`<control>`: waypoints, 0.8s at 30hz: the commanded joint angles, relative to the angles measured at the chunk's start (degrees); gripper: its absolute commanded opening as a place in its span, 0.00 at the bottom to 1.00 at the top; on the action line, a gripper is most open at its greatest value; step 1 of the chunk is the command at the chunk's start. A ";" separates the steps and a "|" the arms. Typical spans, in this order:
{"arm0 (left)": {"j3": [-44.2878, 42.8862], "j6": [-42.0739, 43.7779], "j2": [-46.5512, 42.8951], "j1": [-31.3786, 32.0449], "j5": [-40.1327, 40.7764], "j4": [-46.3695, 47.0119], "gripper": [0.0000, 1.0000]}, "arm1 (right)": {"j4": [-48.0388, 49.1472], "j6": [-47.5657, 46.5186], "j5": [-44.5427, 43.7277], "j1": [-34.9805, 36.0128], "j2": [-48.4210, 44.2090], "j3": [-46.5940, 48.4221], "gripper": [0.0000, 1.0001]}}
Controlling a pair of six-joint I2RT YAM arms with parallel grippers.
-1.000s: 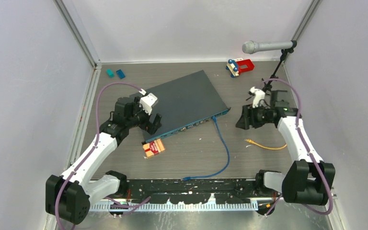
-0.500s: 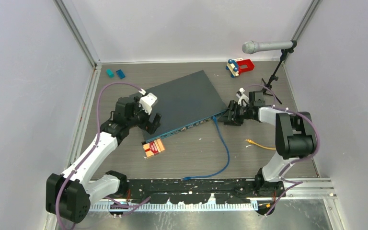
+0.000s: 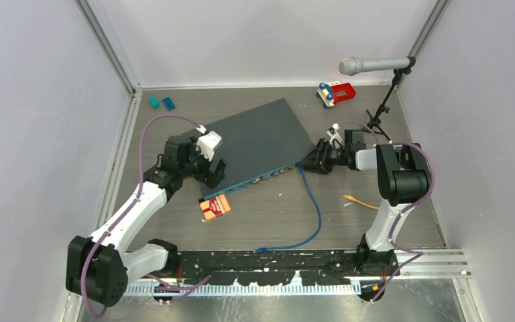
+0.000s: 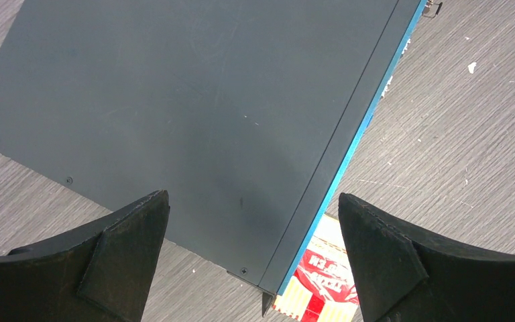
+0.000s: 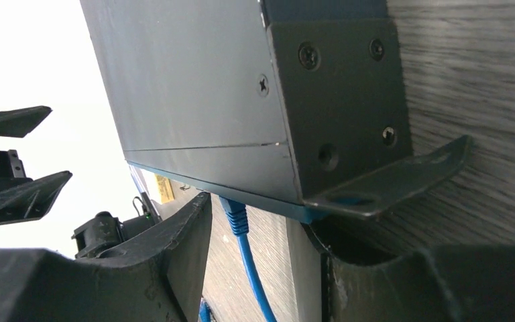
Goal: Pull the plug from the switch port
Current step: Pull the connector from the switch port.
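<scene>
Swings the right gripper [image 3: 316, 159] in from the right side to the front right corner of the switch [image 3: 261, 141]; holds its jaws apart, flanking the plug [image 5: 231, 211] without pinching it. Leaves the left gripper [image 4: 253, 198] spread wide over the switch's opposite front corner. Finds the switch flat and skewed mid-table, plug seated at the teal edge's right end, blue cable [image 3: 316, 208] trailing toward the bases.

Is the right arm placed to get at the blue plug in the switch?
Probably yes: the right gripper is open at the corner of the switch, and the blue plug shows between its fingers, unobstructed. The mounting ear may crowd one finger.
</scene>
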State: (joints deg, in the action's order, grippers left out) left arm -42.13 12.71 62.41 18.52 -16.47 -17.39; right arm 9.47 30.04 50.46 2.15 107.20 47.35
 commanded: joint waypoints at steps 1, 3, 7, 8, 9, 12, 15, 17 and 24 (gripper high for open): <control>-1.03 0.91 0.18 0.20 -0.25 1.47 1.00 | 4.23 1.93 0.64 0.35 1.83 1.05 0.50; -0.94 0.98 0.33 0.20 -0.38 1.48 1.00 | 5.01 2.86 0.97 0.38 2.84 1.31 0.48; -0.94 0.91 0.48 0.20 -0.56 1.40 1.00 | 6.99 4.19 1.37 0.33 4.49 1.56 0.42; -0.94 0.93 0.45 0.20 -0.64 1.34 1.00 | 7.28 4.35 1.52 0.33 4.65 1.57 0.41; -0.86 0.96 0.43 0.20 -0.64 1.38 1.00 | 7.64 4.67 1.71 0.32 4.85 1.60 0.40; -0.81 1.00 0.65 0.20 -0.76 1.43 1.00 | 8.94 5.84 2.48 0.28 5.72 2.07 0.38; -0.76 1.00 0.76 0.20 -0.84 1.40 1.00 | 11.88 8.19 3.31 0.31 6.91 2.17 0.37; -0.68 1.13 0.70 0.20 -0.80 1.26 1.00 | 14.33 10.12 4.13 0.24 7.50 2.13 0.36; -0.58 1.33 0.73 0.20 -1.01 1.29 1.00 | 17.52 12.22 6.10 0.10 8.23 2.20 0.36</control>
State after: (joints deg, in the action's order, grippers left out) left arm -42.13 12.97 63.22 18.63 -16.51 -17.41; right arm 21.17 40.75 58.63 1.65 114.52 47.68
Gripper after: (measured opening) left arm 0.996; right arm 0.366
